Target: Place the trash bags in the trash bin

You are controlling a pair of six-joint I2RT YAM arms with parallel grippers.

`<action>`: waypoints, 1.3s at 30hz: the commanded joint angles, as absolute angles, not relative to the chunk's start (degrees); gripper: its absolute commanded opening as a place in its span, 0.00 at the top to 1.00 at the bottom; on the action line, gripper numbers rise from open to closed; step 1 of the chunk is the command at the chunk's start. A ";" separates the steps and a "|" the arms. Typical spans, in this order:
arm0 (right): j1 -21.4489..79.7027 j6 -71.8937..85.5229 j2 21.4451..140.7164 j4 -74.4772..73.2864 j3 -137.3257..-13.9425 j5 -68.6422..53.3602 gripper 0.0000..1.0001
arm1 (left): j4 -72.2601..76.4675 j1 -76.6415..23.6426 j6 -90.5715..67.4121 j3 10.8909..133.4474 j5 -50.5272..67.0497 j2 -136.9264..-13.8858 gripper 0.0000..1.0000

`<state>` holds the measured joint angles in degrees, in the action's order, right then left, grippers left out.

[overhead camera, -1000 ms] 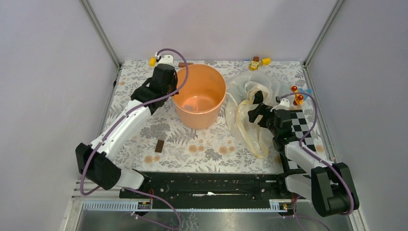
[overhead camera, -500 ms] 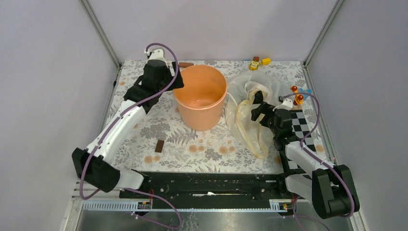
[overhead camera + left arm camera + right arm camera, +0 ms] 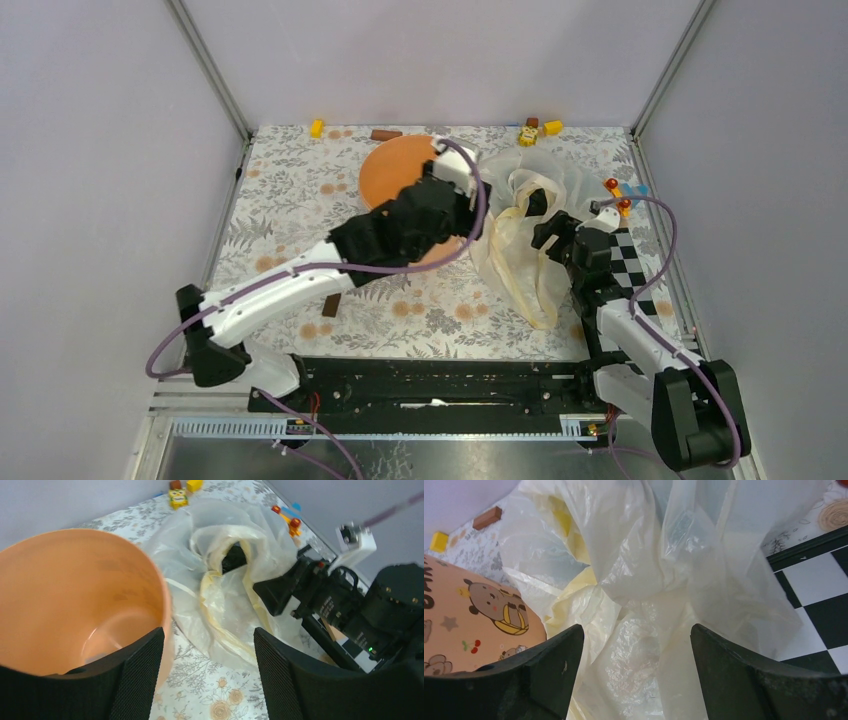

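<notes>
trash bag: you see no black film for certain. A dark patch [image 3: 234,559] sits in the mouth of the cream bag [image 3: 510,265], and you cannot tell whether that is it.
trash bin [image 3: 390,170]: on the worktop at 9 o'clock of the cream bag, against its folds; seen from above, mostly under the left arm.
left gripper [image 3: 206,640]: jaws spread, nothing held. The bin wall is just beside one finger and the patch lies ahead, toward 1 o'clock.
right gripper [image 3: 634,630]: jaws spread, only cream film between them. From above, the patch is just beside at 11 o'clock.
long axis: the heap runs 12 to 6 o'clock.
nearer arm: the right, by my reckoning.
change: a second ago the left arm stands at the bin's 9 o'clock; now it lies across the bin. The right gripper sits slightly toward 3 o'clock of its earlier place.
</notes>
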<state>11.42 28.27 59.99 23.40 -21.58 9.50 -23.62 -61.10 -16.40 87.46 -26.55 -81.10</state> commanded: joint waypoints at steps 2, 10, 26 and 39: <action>11.78 30.46 55.56 22.83 -21.38 15.77 0.15 | -15.43 -66.86 -8.89 90.14 -28.43 -87.77 0.36; 11.76 33.35 49.68 21.23 -18.75 24.28 0.15 | -9.80 -67.64 -8.48 89.67 -27.11 -101.45 0.40; 11.76 35.86 47.57 21.53 -16.80 25.41 0.18 | -9.21 -52.41 -17.39 88.81 -17.19 -116.18 0.47; 11.77 34.94 50.90 20.01 -19.24 21.71 0.15 | -7.84 -45.98 -15.29 83.84 -3.32 -111.55 0.28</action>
